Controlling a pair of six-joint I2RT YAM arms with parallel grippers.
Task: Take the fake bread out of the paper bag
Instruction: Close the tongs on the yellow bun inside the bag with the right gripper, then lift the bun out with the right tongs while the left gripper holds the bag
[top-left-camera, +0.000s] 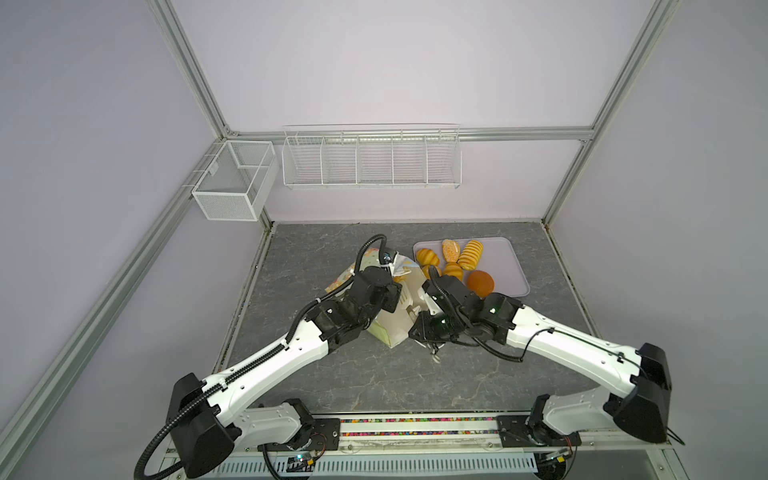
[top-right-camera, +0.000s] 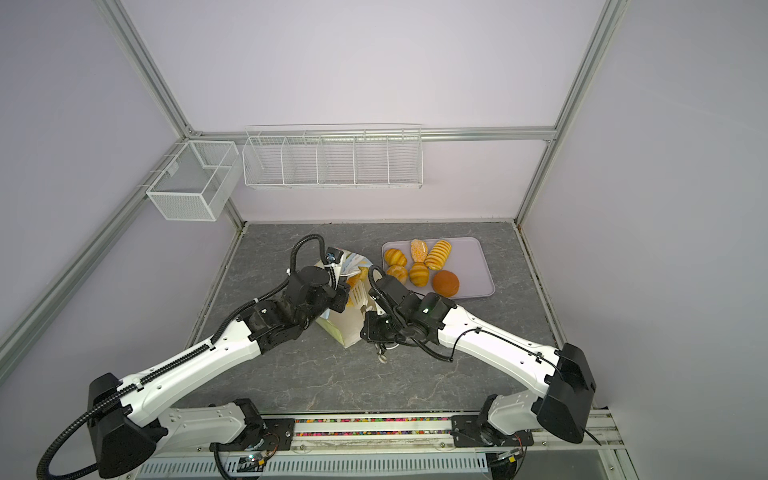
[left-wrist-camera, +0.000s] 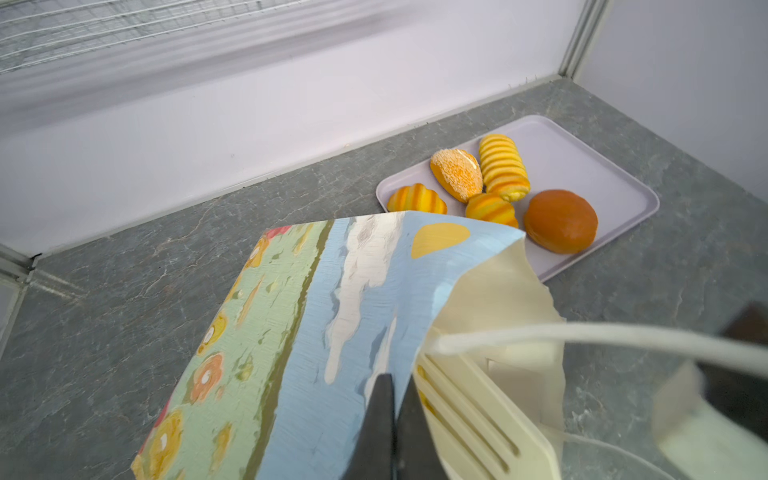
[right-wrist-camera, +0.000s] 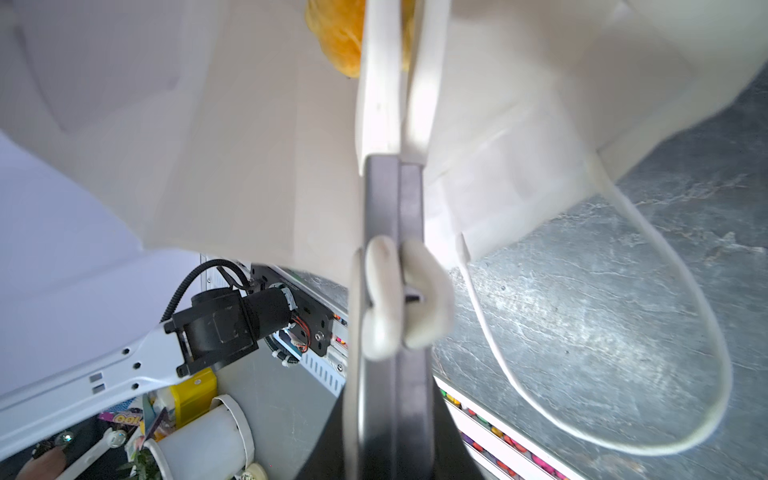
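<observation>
The paper bag (top-left-camera: 390, 328) lies tipped over mid-table, its blue-sky face (left-wrist-camera: 365, 299) turned up. My left gripper (left-wrist-camera: 395, 379) is shut on the bag's rim and holds the mouth open. My right gripper (right-wrist-camera: 395, 162) is shut on white plastic tongs (right-wrist-camera: 390, 83) that reach into the bag's white inside. One golden piece of fake bread (right-wrist-camera: 336, 37) sits by the tong tips, half hidden. The slotted tongs (top-right-camera: 359, 297) show in the mouth in a top view. Several more pieces of bread (top-left-camera: 453, 257) lie on the lilac tray (top-left-camera: 505, 266).
A white cord handle (right-wrist-camera: 665, 374) of the bag trails over the grey stone-look table (top-left-camera: 374, 386). The tray stands at the back right. A white wire rack (top-left-camera: 370, 160) hangs on the back wall, and a mesh basket (top-left-camera: 232, 183) on the left rail.
</observation>
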